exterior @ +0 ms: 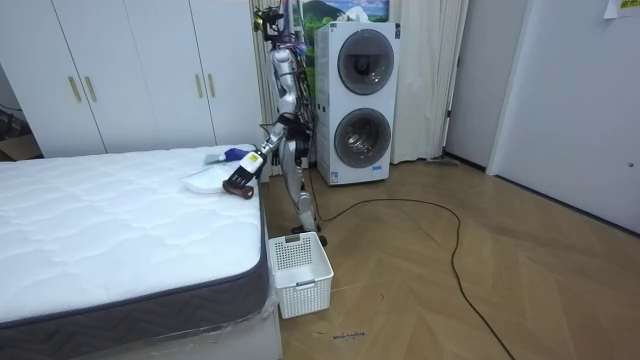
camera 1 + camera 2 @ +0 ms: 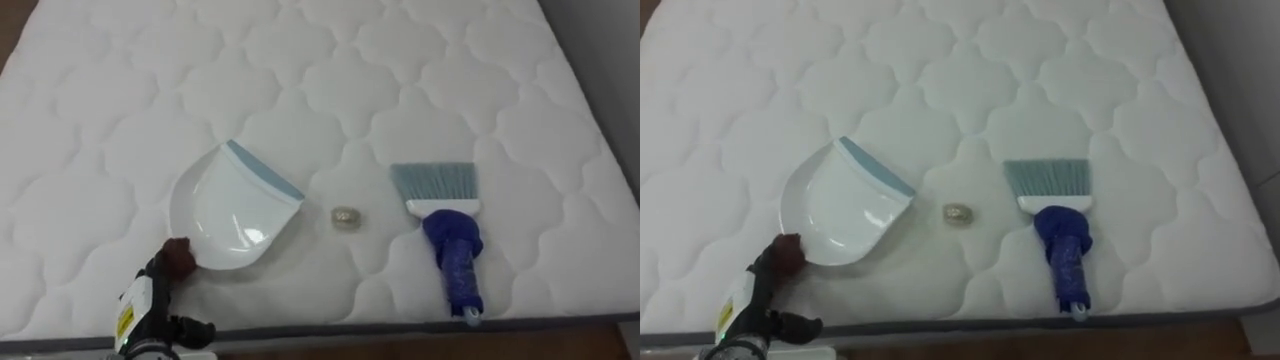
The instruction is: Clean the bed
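A white dustpan [image 2: 225, 215] with a blue-grey lip lies flat near the mattress [image 2: 300, 80]'s near edge. Between it and a blue-handled brush [image 2: 447, 225] sits a small pale scrap [image 2: 346, 217]. The brush lies flat, its bristles pointing away from that edge.

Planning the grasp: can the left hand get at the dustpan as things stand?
Probably yes. The left hand sits at the dustpan's near rim on the mattress, with nothing between them; the scrap and the brush lie off to its right.

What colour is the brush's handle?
Dark blue, on the small hand brush with blue-grey bristles; left eye view shows it best.
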Motion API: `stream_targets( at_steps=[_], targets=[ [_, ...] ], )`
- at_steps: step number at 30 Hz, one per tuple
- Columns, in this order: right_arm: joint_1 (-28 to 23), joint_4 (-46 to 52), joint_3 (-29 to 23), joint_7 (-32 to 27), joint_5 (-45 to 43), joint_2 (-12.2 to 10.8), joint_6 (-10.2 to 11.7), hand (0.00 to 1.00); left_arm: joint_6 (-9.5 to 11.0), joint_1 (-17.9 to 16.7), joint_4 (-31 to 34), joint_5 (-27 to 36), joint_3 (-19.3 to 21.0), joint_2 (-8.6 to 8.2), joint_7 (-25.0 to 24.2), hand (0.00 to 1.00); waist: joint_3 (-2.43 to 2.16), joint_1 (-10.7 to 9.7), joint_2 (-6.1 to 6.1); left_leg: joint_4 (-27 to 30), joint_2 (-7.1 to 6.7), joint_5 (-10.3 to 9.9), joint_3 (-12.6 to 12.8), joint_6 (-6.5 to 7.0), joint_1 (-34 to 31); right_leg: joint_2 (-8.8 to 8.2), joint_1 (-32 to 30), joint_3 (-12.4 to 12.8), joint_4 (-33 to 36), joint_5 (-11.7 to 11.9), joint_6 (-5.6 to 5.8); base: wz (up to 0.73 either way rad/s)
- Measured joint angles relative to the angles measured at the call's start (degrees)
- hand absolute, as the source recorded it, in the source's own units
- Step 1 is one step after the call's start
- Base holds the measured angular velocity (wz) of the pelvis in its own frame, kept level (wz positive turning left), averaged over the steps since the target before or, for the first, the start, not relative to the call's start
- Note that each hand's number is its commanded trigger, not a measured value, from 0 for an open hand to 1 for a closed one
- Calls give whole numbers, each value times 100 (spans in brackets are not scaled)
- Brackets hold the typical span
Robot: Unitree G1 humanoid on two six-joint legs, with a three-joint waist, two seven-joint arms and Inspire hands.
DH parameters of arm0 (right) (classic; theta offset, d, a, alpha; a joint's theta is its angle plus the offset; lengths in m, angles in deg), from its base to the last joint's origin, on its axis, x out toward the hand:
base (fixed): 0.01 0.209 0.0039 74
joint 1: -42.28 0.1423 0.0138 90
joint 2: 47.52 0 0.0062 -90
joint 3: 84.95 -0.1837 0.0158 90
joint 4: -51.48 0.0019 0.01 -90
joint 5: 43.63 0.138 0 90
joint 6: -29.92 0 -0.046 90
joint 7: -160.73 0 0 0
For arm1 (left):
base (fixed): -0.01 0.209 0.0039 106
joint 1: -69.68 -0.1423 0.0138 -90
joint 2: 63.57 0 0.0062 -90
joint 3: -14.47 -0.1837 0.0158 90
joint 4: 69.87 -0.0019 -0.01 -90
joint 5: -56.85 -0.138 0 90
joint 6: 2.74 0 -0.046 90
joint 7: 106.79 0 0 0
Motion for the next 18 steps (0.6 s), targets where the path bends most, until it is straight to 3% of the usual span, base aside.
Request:
stream_targets(
  at_steps=[5,8,11,18],
  targets=[
    [211,-72,40,-180,133,60,5,0,3,300,-39,-131,-5,0,219,0,10,-30,139,84,17,2,9,2,-274,-31,-394,-41,317,-3,-1,-6],
    [386,-225,44,-314,248,41,128,0,57,573,-257,-129,-9,-3,378,0,51,-43,197,173,32,7,-5,10,-447,-61,-695,-79,679,-7,-1,0],
    [464,-283,184,-462,486,5,251,0,133,700,-383,-124,-10,-5,512,0,87,-78,229,278,26,6,-3,10,-572,-91,-833,-87,801,-7,-1,0],
    [498,-305,450,-604,800,29,305,0,158,730,-333,-125,-1,18,721,0,99,-109,229,527,5,6,-2,11,-958,-153,-1113,-168,886,-8,-1,4]
  ],
)
